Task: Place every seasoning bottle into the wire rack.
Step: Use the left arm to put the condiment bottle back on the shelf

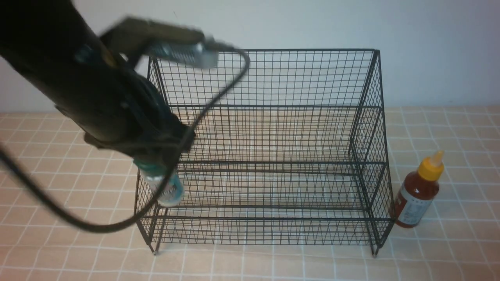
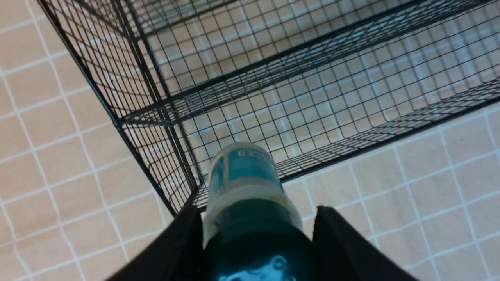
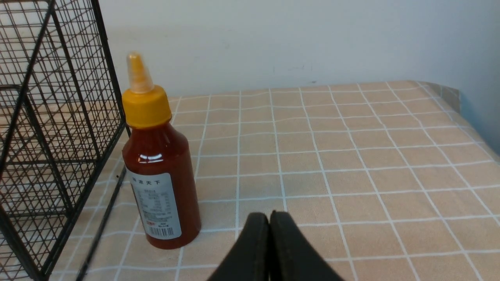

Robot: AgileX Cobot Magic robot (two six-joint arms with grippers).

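My left gripper is shut on the dark green cap of the short clear shaker with a teal label. In the front view the shaker hangs tilted under the left arm, in the air over the front left corner of the black wire rack. The red sauce bottle with a yellow nozzle cap stands upright on the table just right of the rack. In the right wrist view my right gripper is shut and empty, low over the table, apart from the sauce bottle.
The rack's tiers hold nothing. Its right side wall stands close to the sauce bottle. The tiled tablecloth ends at a pale wall behind. A black cable loops from the left arm.
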